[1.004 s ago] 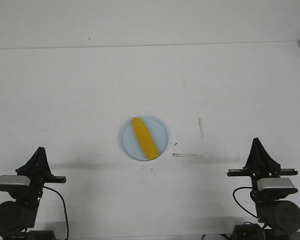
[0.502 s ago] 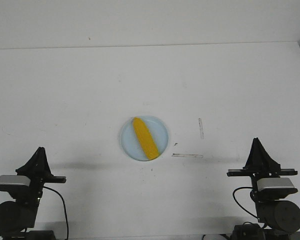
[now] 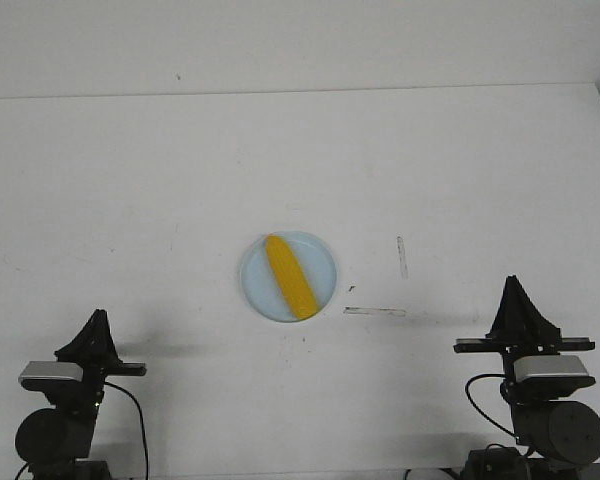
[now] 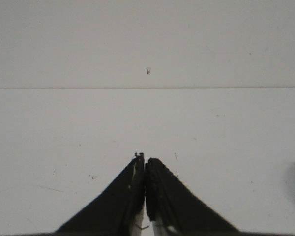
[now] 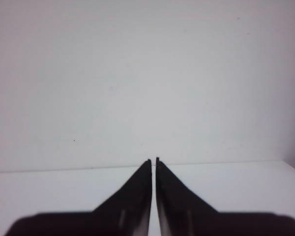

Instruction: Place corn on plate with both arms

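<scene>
On the tabletop [image 3: 130, 180], the corn [image 3: 289, 277] lay diagonally across the plate [image 3: 255, 285], while the left claw [image 3: 98, 322] and right claw [image 3: 513, 290], both pressed together and empty, sat well apart, so parking them gently seemed enough.

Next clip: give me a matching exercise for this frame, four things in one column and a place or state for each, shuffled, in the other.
Things:
1. corn
2. plate
3. left gripper
4. right gripper

Places or states:
A. shut, low at the table's near right
B. pale blue, mid-table
C. lying diagonally across the plate
D. shut, low at the table's near left

Pairs: 1-C, 2-B, 3-D, 4-A
</scene>
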`<act>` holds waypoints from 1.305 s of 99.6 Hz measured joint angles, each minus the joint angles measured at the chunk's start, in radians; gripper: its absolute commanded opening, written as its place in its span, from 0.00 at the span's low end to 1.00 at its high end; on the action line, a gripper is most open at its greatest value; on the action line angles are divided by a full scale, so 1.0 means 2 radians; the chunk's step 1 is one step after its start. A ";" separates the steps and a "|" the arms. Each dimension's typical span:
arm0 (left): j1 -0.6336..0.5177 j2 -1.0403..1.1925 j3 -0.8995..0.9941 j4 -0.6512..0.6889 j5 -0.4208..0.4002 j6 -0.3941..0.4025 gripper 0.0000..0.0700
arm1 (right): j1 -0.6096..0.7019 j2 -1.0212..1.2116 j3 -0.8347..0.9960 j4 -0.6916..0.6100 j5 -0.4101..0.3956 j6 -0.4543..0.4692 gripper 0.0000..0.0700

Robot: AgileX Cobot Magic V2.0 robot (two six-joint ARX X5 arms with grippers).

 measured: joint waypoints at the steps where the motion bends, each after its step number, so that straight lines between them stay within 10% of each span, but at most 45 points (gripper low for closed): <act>1: 0.000 -0.001 -0.003 0.001 0.000 0.000 0.00 | 0.000 0.000 0.000 0.000 0.000 0.000 0.02; 130: 0.001 -0.002 -0.017 0.002 0.000 0.000 0.00 | 0.000 0.000 0.000 0.000 0.000 0.000 0.02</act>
